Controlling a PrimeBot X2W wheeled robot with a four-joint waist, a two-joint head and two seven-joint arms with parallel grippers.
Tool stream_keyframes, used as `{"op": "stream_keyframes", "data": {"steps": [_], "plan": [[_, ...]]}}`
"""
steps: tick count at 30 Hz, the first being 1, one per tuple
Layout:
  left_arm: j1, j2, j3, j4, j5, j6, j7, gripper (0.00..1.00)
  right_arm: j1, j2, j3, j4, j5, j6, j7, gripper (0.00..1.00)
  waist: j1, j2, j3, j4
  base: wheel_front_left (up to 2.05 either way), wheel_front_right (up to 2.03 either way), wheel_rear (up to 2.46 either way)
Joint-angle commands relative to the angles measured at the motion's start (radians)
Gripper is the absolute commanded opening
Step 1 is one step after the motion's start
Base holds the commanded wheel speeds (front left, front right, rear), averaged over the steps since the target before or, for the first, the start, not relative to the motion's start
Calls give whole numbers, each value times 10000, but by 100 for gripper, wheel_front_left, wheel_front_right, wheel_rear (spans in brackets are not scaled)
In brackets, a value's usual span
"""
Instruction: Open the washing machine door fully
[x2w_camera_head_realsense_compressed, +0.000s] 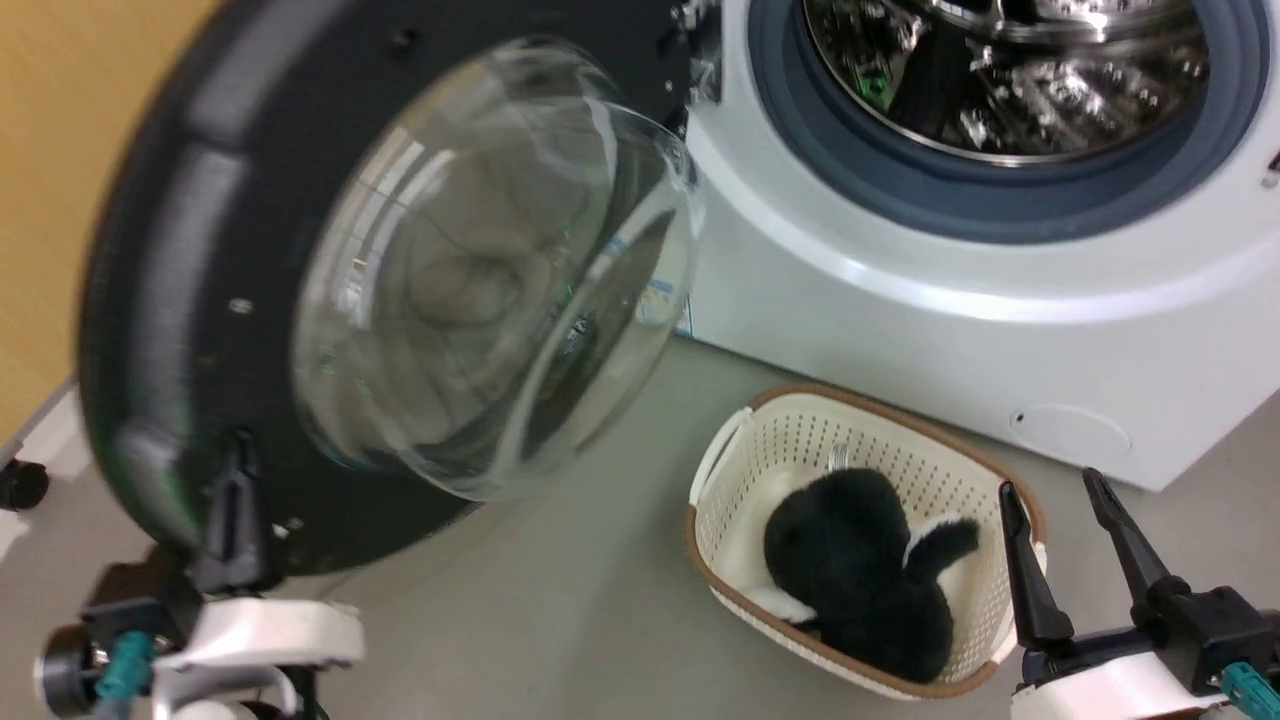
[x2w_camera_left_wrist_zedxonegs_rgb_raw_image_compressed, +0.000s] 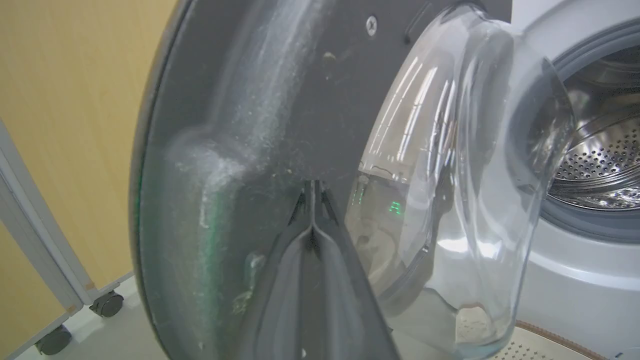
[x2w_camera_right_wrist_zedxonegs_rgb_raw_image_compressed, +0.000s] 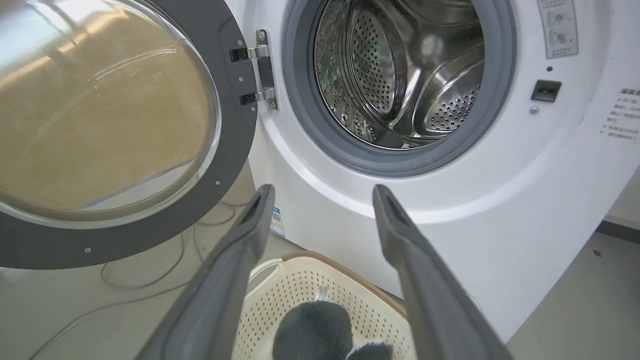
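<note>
Left hand (x2w_camera_left_wrist_zedxonegs_rgb_raw_image_compressed: 312, 190), closed, tips against inner face of the washing machine door (x2w_camera_left_wrist_zedxonegs_rgb_raw_image_compressed: 280, 100).

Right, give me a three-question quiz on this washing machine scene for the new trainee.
1. Pick one: what lies in the basket? A) a blue bottle B) a black and white furry thing C) folded towels
2. True or false: the right gripper is open, with nothing between its fingers.
3. Fill in: the left gripper, shut, points at the inner face of the ____.
Key: 1 B; 2 true; 3 washing machine door.
</note>
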Motion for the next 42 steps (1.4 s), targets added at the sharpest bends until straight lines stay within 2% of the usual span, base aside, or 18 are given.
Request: {"op": "stream_keyframes", "data": {"steps": [1,7,12,15,17,23,32,38,42], "plan": [[-333,4,320,177,-10,-30,-42,0,-218,34,-3,-42,-90,6,-46,100,-1,0,278,-110,0,0,0],[-1098,103,1211,719,-18,-196,-42,0,-432,34,-58,-142,-268,6,-46,100,-1,0,729,-187,0,0,0],[-2116,344,2142,1725,-112,-395,-42,0,-745,34,-91,-261,-532,6,-46,100,-1,0,1279,-277,0,0,0],[-2453,442,2366,2112,-174,-543,-42,0,-857,34,-91,-292,-607,6,-46,100,-1,0,1454,-318,0,0,0],[-3084,752,2822,2717,-351,-755,-42,0,-1005,31,-67,-336,-699,6,-46,100,-1,0,1699,-383,0,0,0],[-4136,1434,3298,3784,-398,-1096,-42,0,-1200,-47,-5,-386,-749,6,-46,100,-1,0,2061,-508,0,0,0],[-5335,2100,3690,5054,-83,-1132,-42,0,-1448,-190,-12,-427,-758,6,-46,100,-1,0,2505,-737,0,0,0],[-6057,2666,3875,6260,19,-924,-42,0,-1574,-223,-19,-470,-758,6,-46,100,-1,0,2660,-928,0,0,0],[-6305,2845,4030,6670,16,-774,-42,0,-1582,-215,-38,-471,-743,6,-46,100,-1,0,2668,-1030,0,0,0]]}}
